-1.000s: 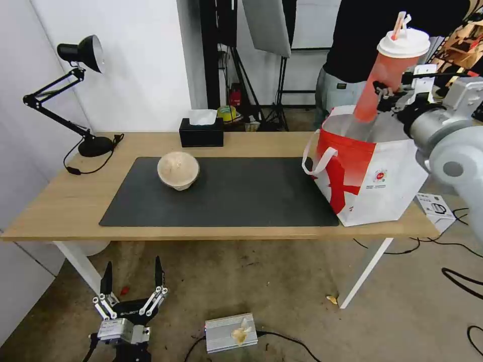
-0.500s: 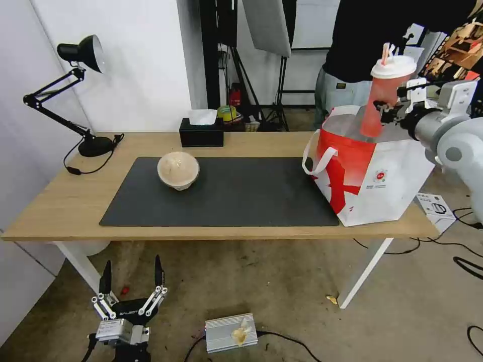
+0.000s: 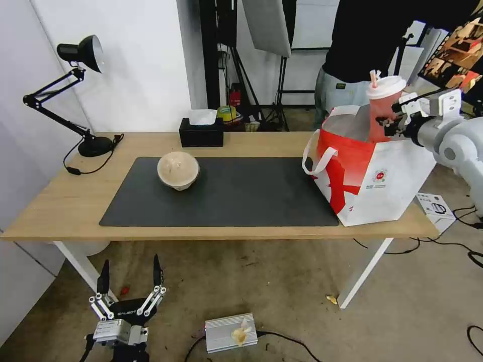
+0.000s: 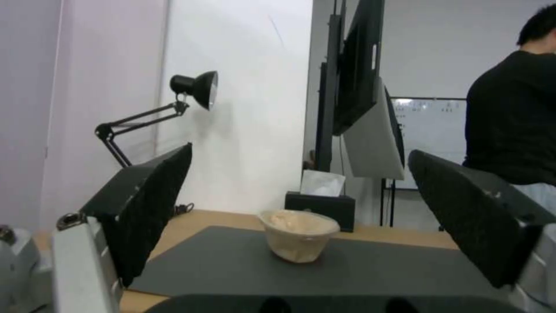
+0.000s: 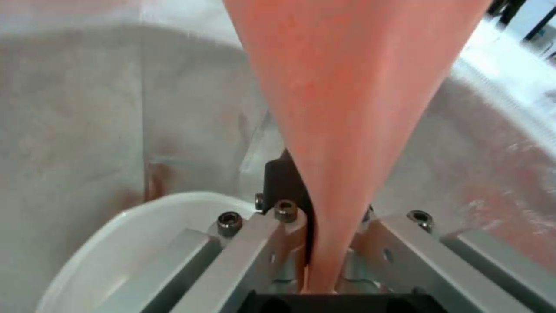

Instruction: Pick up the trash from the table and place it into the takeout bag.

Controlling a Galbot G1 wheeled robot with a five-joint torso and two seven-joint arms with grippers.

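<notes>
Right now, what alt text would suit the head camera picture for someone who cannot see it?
The right gripper holds a red drink cup partly inside the takeout bag on a table. A beige bowl sits on the grey mat; the left gripper hangs open below.

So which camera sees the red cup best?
The head view: the cup, lid and straw, sits in the right gripper partly inside the bag. The right wrist view has just its red side close up.

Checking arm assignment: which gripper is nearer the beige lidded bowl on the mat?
Left. The left gripper hangs open below the table edge, facing the beige bowl. The right gripper holds the red cup partly inside the takeout bag.
</notes>
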